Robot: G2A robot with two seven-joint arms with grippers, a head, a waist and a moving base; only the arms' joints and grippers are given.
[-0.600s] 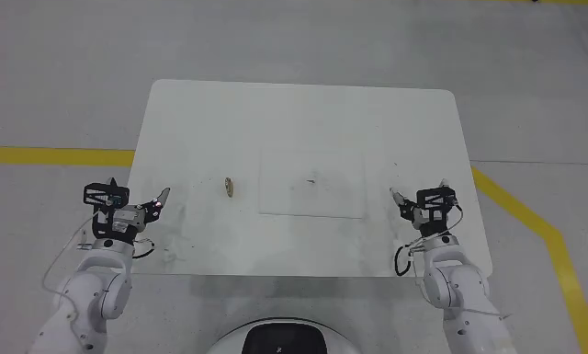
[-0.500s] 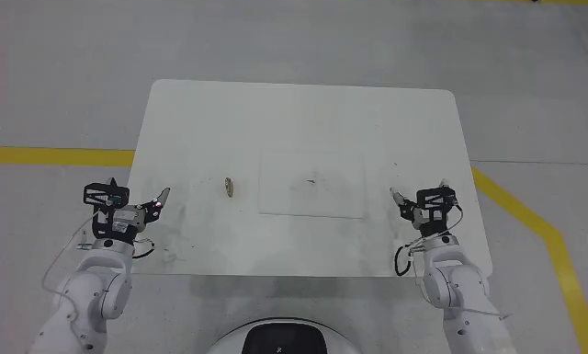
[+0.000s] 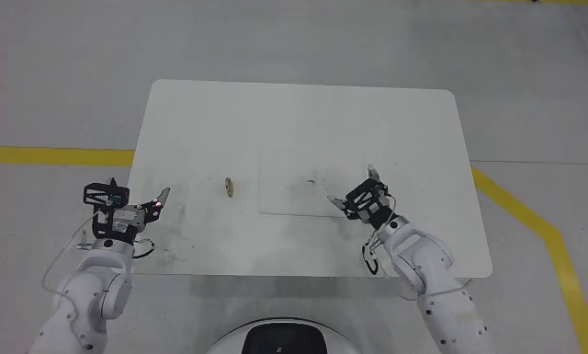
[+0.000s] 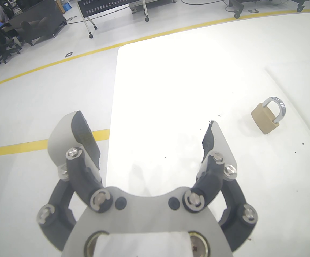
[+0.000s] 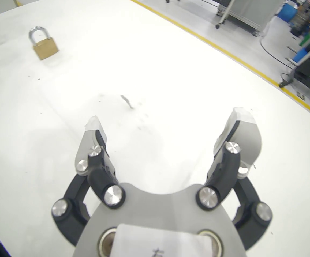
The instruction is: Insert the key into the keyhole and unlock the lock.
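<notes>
"What do we have left of the lock?"

"Our left gripper, well to its left at the table edge, fingers spread wide, holding nothing."

"And to the lock's right?"

"We see the key lying flat on the table, apart from the lock. Farther right again, near the key, our right gripper gapes wide, empty."
</notes>
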